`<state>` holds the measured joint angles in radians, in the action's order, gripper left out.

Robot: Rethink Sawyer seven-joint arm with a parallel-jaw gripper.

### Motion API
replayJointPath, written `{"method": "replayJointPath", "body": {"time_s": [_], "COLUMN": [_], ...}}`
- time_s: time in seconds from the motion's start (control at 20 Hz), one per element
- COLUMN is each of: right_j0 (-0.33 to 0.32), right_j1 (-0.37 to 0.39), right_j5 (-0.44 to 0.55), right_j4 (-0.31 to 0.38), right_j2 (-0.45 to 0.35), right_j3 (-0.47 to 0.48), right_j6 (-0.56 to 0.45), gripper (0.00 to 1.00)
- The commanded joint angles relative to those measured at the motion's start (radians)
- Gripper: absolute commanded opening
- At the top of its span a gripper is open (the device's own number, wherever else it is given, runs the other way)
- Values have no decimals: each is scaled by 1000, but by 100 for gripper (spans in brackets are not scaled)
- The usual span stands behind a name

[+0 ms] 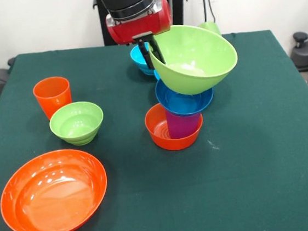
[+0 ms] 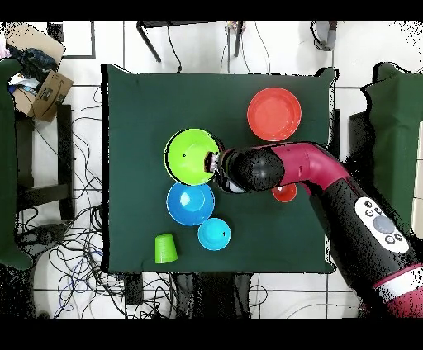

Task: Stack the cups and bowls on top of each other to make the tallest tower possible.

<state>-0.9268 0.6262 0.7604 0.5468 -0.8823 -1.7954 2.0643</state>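
On the tower (image 1: 181, 121) a big green bowl (image 1: 195, 57) hangs tilted, rim pinched by the gripper (image 1: 151, 50); orange cup (image 1: 52, 96), other bowls left

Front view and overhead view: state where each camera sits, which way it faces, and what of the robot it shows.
Front view: sits across the table from the robot, facing its base; the arm's red and black end comes down from the top, its tool at the rim of the tilted large green bowl.
Overhead view: sits above the table, looking straight down; the red arm reaches up from the bottom right.
Shared: the large green bowl and the large orange bowl.
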Motion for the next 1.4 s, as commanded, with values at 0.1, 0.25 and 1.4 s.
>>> {"method": "replayJointPath", "body": {"time_s": [0.1, 0.25, 1.4], "right_j0": [14, 16, 43], "right_j1": [6, 2, -26], "right_j5": [61, 46, -14], "right_j4": [20, 33, 101], "right_j2": [-10, -2, 51], "right_j3": [-39, -39, -30], "right_j6": [-190, -187, -144], "gripper": [0, 0, 0]}}
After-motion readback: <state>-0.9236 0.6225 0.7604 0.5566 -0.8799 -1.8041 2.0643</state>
